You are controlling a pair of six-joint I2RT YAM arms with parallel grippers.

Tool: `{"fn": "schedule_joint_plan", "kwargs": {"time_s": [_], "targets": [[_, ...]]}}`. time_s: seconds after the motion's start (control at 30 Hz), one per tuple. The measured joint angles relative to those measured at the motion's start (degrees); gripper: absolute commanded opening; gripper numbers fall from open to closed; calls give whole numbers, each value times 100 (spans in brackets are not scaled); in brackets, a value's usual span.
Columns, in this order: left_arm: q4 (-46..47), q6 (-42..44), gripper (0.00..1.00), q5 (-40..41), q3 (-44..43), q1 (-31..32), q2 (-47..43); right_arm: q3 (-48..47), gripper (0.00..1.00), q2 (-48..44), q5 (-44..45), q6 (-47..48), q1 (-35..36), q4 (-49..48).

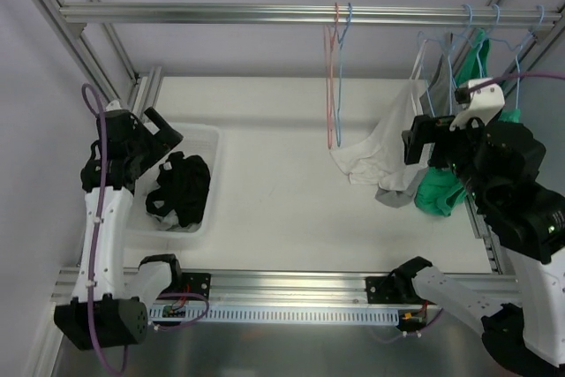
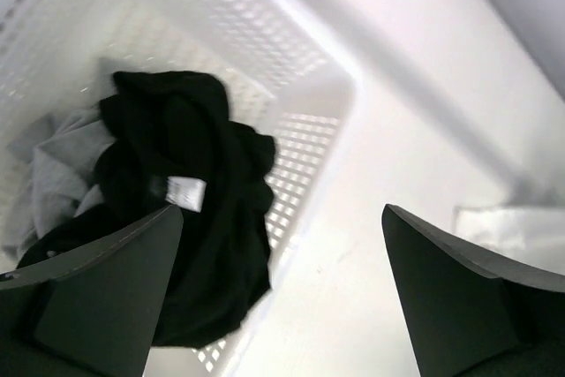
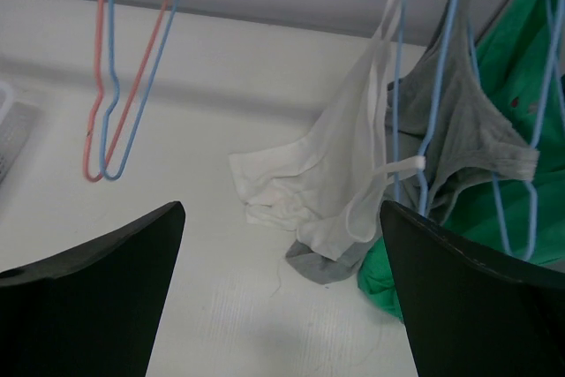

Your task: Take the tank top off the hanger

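From above, a rail [image 1: 265, 12] runs across the back. An empty red hanger [image 1: 330, 86] and an empty blue one [image 1: 339, 86] hang from it near the middle. Further right hang three garments close together: the white top [image 1: 388, 143], a grey top [image 1: 399, 195] and a green garment [image 1: 441, 193]. The white top's lower part lies bunched on the table [image 1: 265, 192]. The right gripper [image 1: 417, 141] is level with the white top, just beside it on its right. Whether it touches the cloth I cannot tell. On the left, the left gripper [image 1: 166, 134] hangs over a white basket [image 1: 212, 139], which holds a black garment [image 1: 181, 187].

In the left wrist view the two fingers [image 2: 106, 289] are spread wide with nothing between them. Below them is the basket, where the black garment lies heaped on some grey cloth [image 2: 53, 165].

In the right wrist view the fingers [image 3: 97, 297] are likewise wide apart and grip nothing. Beyond them the white top hangs by its straps from a blue hanger [image 3: 399, 59]. One strap loops low against the wire, and the hem is crumpled on the table. The grey top hangs just behind it on another blue hanger, with the green garment to the right.
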State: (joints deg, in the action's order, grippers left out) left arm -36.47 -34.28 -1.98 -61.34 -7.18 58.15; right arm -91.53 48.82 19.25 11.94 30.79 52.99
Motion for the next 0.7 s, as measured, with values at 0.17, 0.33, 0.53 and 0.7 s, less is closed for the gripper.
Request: {"fn": "schedule_joint_plan", "kwargs": {"time_s": [0.17, 0.33, 0.53, 0.7], "targets": [[17, 507, 98, -1104, 31, -2, -1349, -1110, 99, 1128, 57, 369, -763, 116], [70, 1025, 99, -2052, 927, 2, -3211, -1650, 95, 2094, -90, 623, -1488, 122], [-262, 1270, 99, -2111, 1373, 76, -4142, -1534, 78, 2573, -365, 695, -2127, 42], [-238, 1290, 99, -2111, 1456, 157, -4284, -1333, 56, 2566, -612, 684, -2524, -184]]}}
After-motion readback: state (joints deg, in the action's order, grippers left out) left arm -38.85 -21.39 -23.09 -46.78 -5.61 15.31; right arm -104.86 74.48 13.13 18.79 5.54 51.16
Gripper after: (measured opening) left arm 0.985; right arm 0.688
